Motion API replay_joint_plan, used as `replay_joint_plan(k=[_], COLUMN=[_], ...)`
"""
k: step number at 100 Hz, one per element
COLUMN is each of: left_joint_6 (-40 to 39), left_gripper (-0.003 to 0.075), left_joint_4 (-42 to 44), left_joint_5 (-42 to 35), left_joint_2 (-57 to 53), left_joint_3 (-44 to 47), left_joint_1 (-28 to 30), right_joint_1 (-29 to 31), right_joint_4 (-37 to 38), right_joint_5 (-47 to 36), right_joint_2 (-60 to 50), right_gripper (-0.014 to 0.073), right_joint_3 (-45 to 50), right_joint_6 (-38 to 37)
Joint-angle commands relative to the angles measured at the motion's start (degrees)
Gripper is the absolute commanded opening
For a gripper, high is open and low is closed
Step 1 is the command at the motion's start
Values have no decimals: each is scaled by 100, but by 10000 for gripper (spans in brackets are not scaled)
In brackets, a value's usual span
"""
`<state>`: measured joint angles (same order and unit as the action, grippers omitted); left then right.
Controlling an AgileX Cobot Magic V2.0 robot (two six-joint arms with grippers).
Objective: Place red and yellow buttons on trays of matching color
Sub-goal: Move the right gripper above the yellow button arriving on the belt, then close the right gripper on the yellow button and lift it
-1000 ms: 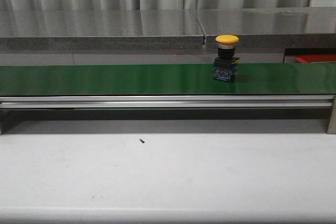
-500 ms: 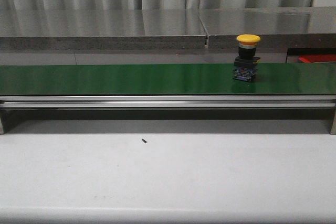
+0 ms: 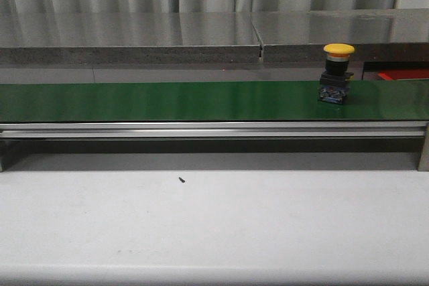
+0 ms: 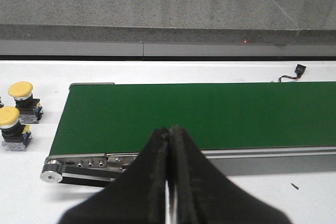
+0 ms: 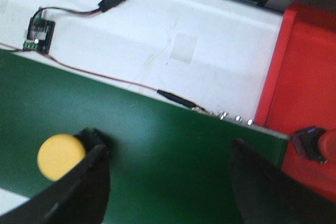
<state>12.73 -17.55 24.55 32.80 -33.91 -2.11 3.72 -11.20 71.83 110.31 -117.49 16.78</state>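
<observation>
**Yellow button on the belt, claws empty**

The green conveyor belt carries an upright yellow button near its right end, near the red tray. Right gripper spread wide above it; left gripper clenched, empty.

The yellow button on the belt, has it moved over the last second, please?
Yes. The yellow button has travelled rightward along the green belt, farther from the seam in the grey ledge behind it.

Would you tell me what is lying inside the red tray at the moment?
In the right wrist view, the red tray holds one red-capped button at the frame edge, only partly visible. The visible tray floor is otherwise bare; the rest is out of frame or behind the right gripper.
</observation>
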Motion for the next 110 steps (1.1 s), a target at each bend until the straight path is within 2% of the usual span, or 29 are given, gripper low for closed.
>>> replay_joint_plan(k=[1,24,45,73,85,110], left_joint_6=[-13,-13,-13,-13,-13,-13], left_gripper=[-19,-19,-19,-19,-19,-19], left_joint_4=[-94,-94,-94,-94,-94,-94], left_joint_5=[-408,-408,-408,-408,-408,-408], left_joint_2=[15,15,15,15,15,15], left_joint_3=[-159,-159,-159,-159,-159,-159], left_joint_1=[-56,-56,-56,-56,-56,-56], right_joint_1=[-6,-6,-6,-6,-6,-6], right_joint_4=[26,46,-7,-298,-558,-570], right_joint_5=[-20,-923,-1492,-2450,-2598,-2984], right_joint_2=[-744,-1809,-1985,-1839,-1644,-1136], right_gripper=[493,493,493,493,493,493], right_joint_3=[487,2494,3529,3727,3717,3717], right_joint_6=[44,44,145,438,677,677])
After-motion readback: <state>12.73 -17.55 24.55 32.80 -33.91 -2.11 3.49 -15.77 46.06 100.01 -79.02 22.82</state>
